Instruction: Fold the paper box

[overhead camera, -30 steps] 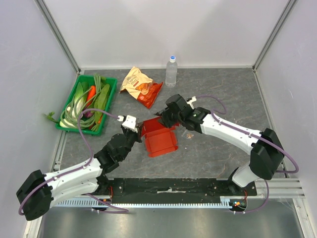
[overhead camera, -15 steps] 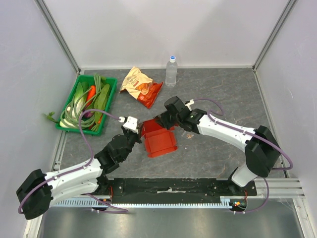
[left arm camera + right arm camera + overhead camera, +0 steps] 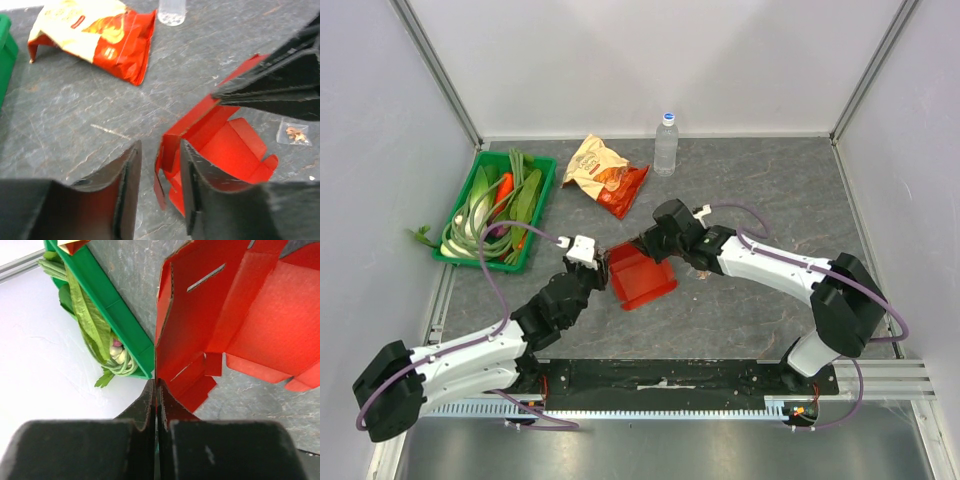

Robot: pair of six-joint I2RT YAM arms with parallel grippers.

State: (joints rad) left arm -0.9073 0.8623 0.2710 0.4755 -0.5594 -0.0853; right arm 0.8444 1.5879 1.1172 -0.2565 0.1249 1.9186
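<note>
Grey desk, top view: box at centre, half-formed, walls up, flaps unfolded; left claw and right claw at its far-left edge. Left wrist: claw apart, box wall between fingers, seemingly ungripped. Right wrist: claw clamped together on a box flap. Judged outstanding: tucking flaps, closing.

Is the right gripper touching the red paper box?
Touching. In the right wrist view the right gripper is closed, pinching an edge of the paper box.

Green tray of vegetables, snack bag near water bottle.
</note>
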